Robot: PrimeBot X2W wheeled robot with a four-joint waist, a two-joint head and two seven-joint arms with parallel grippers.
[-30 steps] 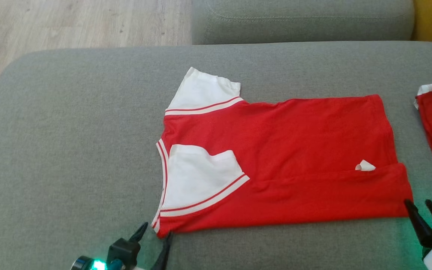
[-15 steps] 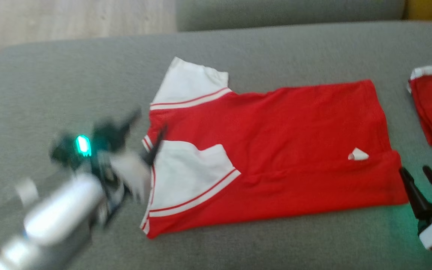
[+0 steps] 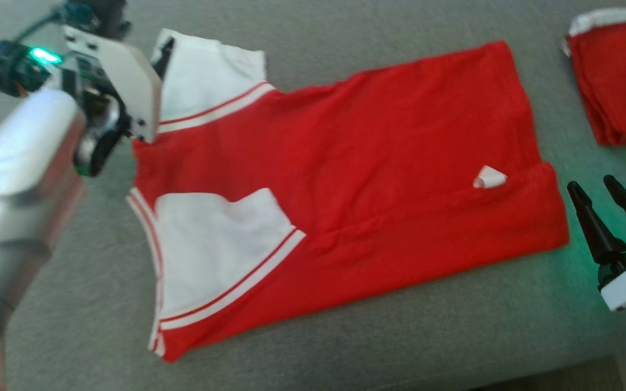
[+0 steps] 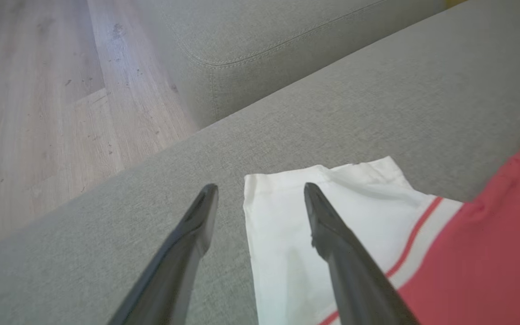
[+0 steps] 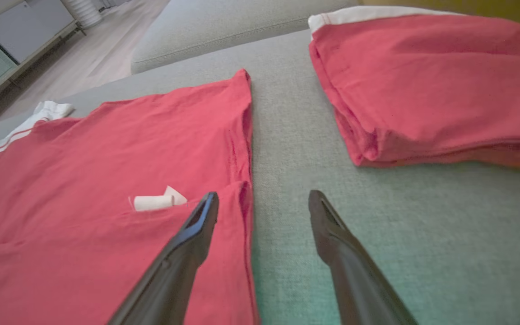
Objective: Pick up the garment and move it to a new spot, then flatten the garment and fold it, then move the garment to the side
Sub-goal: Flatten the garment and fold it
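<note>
Right gripper (image 5: 263, 195) (jaws apart) beside garment (image 5: 129, 149); folded pile (image 5: 422, 90) beyond.

The shirt (image 3: 389, 146) is red with white sleeves (image 3: 212, 247) (red-striped at the seams); the sofa (image 3: 74, 315) is grey; the folded pile (image 3: 620, 87) is red, white-edged.

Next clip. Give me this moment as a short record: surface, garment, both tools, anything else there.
surface: grey sofa cushion
garment: red shirt, spread flat, near long edge folded over
left tool: open, straddling the edge of the far white sleeve, contact unclear
right tool: open, at the shirt's hem, holding nothing
other: folded red garment, apart from the shirt
</note>
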